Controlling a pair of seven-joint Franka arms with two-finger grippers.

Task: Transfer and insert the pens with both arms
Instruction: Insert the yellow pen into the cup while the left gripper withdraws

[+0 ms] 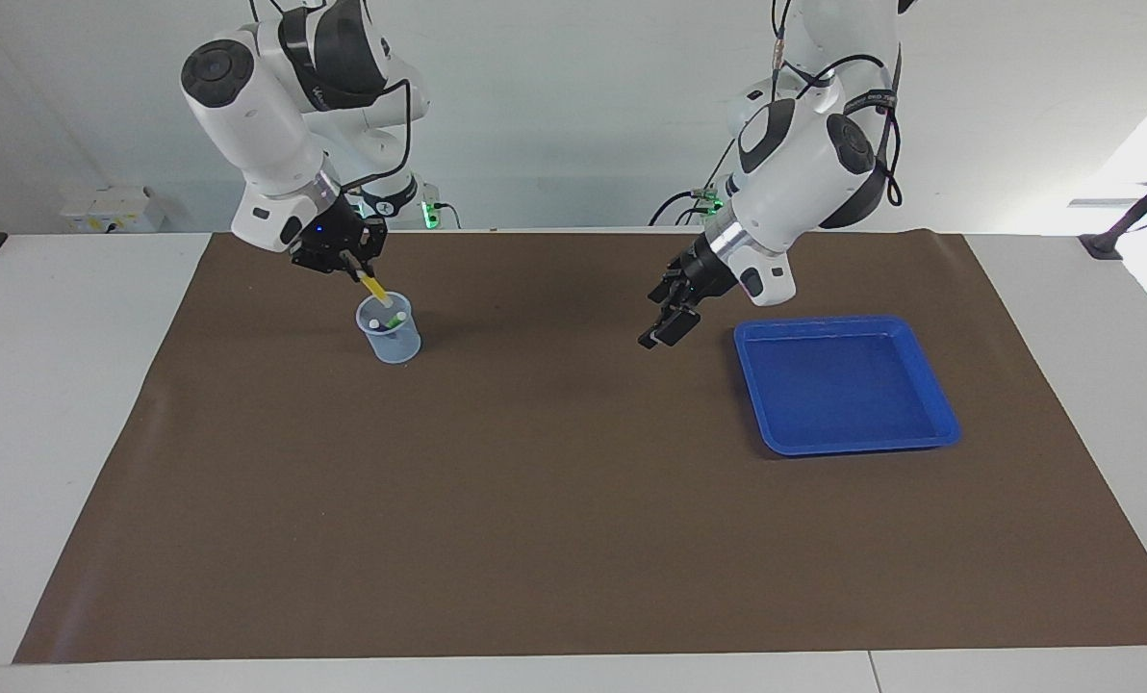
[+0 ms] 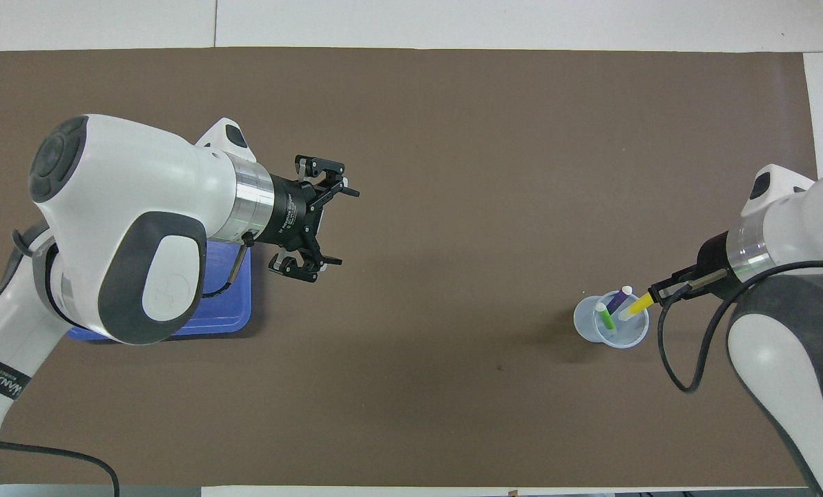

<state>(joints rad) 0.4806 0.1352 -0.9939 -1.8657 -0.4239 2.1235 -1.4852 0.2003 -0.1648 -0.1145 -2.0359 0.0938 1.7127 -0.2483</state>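
My right gripper [image 1: 358,271] [image 2: 654,293] is shut on the upper end of the yellow pen [image 1: 374,287] [image 2: 634,306]. The pen slants down, and its pale lower end sits in the mouth of the clear plastic cup [image 1: 396,345] [image 2: 587,330]. Inside the cup stand a green pen [image 2: 605,317] and a purple pen [image 2: 618,298], pale ends up. The cup sits on the brown mat toward the right arm's end of the table. My left gripper [image 1: 661,332] [image 2: 343,227] hangs open and holds nothing, over the mat beside the blue tray.
A blue tray [image 1: 925,423] [image 2: 235,314] with nothing in it lies toward the left arm's end, partly hidden under the left arm in the overhead view. The brown mat [image 1: 554,500] covers most of the white table.
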